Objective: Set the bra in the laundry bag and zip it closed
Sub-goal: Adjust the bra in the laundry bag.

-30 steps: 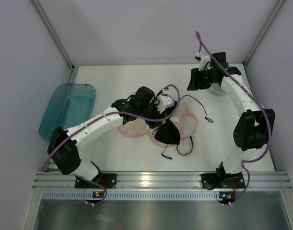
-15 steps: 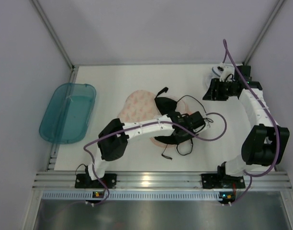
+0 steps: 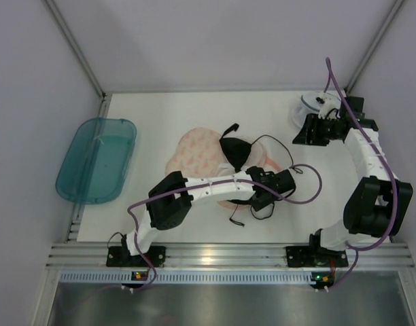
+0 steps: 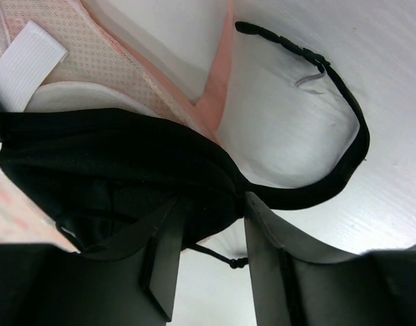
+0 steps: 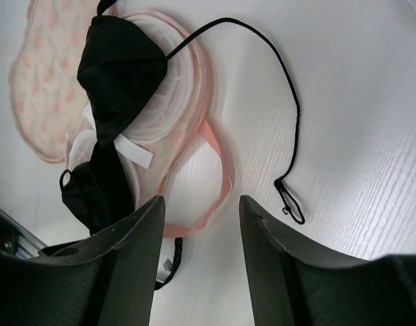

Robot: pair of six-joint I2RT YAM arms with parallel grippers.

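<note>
Sprawling black bra atop laundry bag

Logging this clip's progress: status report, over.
Left pincer open, tips at the bra's edge. Right pincer open, empty. Bra lies across the open laundry bag, unzipped. Strap trails outside the bag.

Left gripper swung across to the bra

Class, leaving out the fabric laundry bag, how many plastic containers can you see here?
2. A teal bin at the table's left edge, and a round white tub at the far right corner, partly hidden behind the right arm.
</note>
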